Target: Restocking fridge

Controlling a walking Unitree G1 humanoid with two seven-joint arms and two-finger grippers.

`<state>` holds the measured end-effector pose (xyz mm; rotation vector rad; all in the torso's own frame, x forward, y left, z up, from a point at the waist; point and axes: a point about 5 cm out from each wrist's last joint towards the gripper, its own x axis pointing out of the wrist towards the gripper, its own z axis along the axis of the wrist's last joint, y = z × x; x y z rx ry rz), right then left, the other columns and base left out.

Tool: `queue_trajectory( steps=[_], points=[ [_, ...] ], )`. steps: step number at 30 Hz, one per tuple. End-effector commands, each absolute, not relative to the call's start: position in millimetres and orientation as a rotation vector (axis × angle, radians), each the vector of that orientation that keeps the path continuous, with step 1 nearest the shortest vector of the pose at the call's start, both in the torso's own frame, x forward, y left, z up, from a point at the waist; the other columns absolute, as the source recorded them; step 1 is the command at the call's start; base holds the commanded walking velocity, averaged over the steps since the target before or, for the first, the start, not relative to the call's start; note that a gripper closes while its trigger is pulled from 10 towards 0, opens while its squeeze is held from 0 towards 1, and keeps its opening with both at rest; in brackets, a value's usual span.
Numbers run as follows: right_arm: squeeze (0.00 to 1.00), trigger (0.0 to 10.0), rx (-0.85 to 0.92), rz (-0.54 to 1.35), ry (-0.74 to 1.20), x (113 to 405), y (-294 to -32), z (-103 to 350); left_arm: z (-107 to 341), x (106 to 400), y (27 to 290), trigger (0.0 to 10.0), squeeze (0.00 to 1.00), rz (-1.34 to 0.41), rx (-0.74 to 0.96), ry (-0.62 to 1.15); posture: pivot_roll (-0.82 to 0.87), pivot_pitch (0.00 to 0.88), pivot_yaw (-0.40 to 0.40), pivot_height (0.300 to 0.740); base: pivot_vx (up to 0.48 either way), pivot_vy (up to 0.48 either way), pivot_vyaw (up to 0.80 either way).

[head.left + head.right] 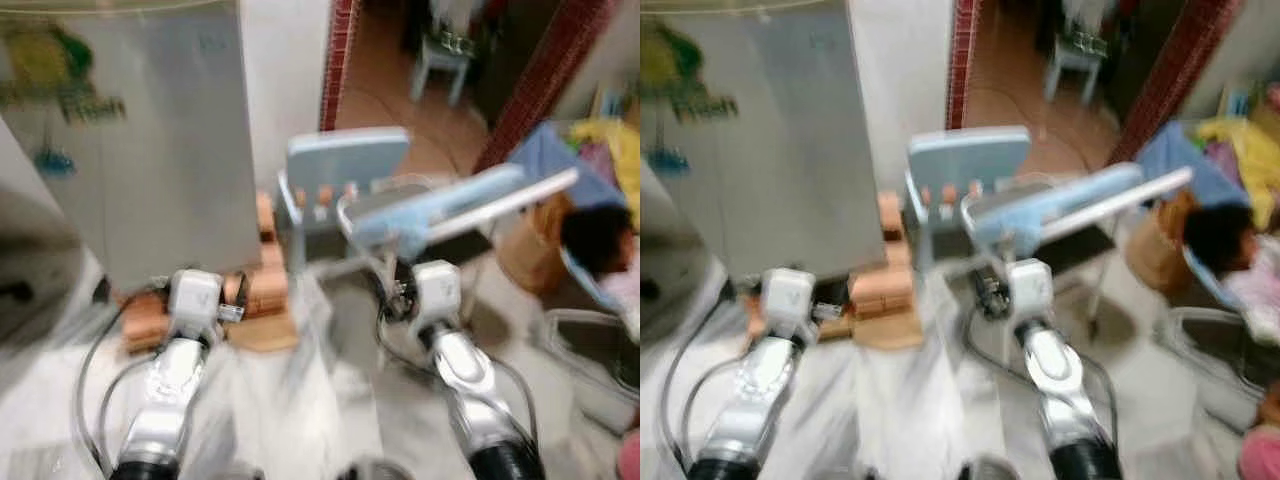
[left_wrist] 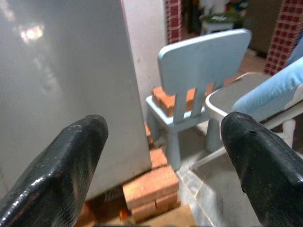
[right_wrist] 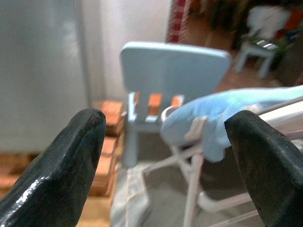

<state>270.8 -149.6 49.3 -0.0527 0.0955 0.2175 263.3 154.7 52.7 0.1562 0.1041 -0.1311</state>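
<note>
my left gripper (image 2: pixel 161 161) and right gripper (image 3: pixel 165 156) hang wide and empty. the fridge (image 1: pixel 150 150) stands closed ahead-left on bricks (image 1: pixel 262 285); i should approach squarely, avoiding the blue chair (image 1: pixel 340 180).

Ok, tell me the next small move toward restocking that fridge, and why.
Probably turn left to face the fridge. It stands off to the left, on bricks, while the light blue chair sits straight ahead. Both the left gripper and the right gripper are open and empty.

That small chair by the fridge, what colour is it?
Pale blue; the chair shows best in the left wrist view.
</note>
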Motion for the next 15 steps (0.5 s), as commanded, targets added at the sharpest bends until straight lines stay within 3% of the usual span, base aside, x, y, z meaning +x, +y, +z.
queue_trajectory(
  steps=[1, 15],
  points=[
    [0.0, 10.0, -0.048, 0.239, 0.047, 278, -141, 61, 55, 265, 163, 10.0, 0.0, -0.128, 0.164, 0.103, 0.0, 0.0, -0.031, 0.74, 0.0, 0.48, -0.7],
    [0.0, 10.0, -0.062, 0.23, 0.054, 279, -144, 57, 55, 264, 149, 10.0, 0.0, -0.168, 0.129, 0.081, 0.01, 0.0, -0.041, 0.74, 0.0, 0.48, -0.05]
  ],
)
